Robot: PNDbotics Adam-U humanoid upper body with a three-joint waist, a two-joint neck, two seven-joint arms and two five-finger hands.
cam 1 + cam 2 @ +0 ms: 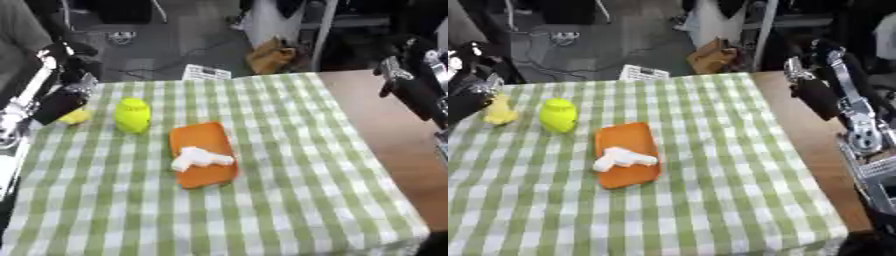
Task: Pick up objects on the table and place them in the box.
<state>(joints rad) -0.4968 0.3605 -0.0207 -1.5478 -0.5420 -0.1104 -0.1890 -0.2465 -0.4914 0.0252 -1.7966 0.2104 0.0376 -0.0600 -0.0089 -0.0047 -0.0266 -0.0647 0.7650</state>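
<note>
Orange tray mid-cloth; left hand at edge

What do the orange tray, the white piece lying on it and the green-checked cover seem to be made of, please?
The orange tray looks like matte moulded plastic: flat, uniform colour, rounded corners. The white piece also looks like plastic or possibly foam; dull, blocky, no shine. The checked cover seems woven cloth, draping softly over the table's edge.
</note>
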